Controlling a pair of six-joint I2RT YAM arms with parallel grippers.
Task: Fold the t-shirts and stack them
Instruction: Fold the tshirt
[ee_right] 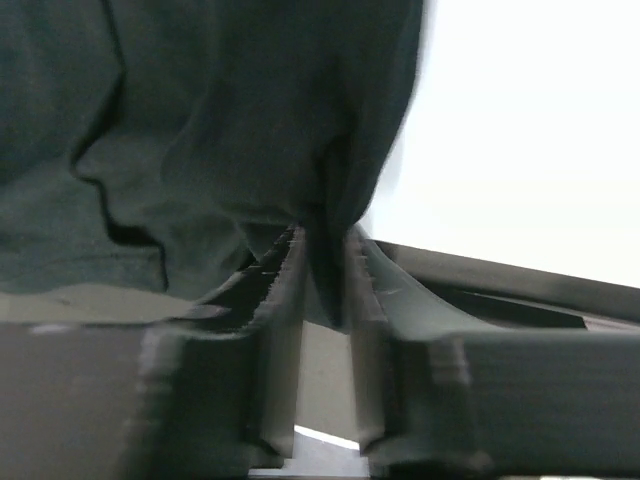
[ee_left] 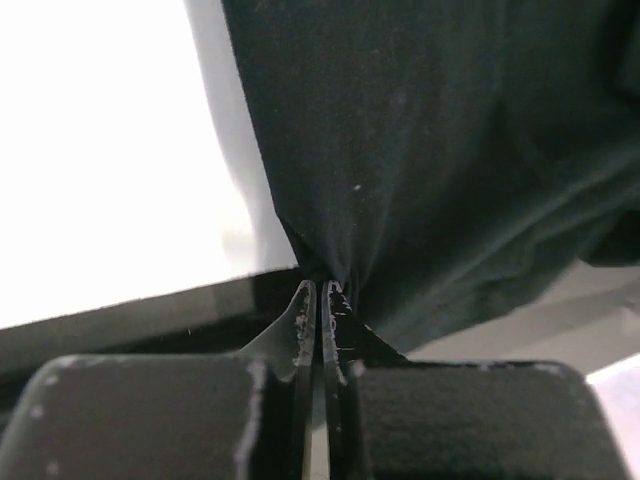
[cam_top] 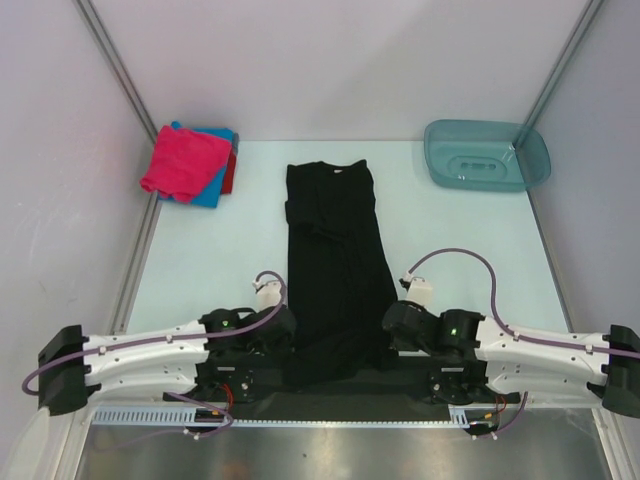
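Presently we list: table [cam_top: 200,250]; black shirt [cam_top: 335,260], laid lengthwise down the middle, hem at the near edge where both arms reach it; basin [cam_top: 487,155], far right corner; folded pile [cam_top: 190,160], far left, where we judge this shirt will go; left gripper [ee_left: 320,290], jaws together, pinching one hem corner; right gripper [ee_right: 325,245], opening on the other, likely to let the hem go

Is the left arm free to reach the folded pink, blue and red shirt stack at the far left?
Probably not yet: the left gripper is shut on the near hem of the large black cloth t-shirt. The pale table towards that stack looks bare, so only this grip holds it back.
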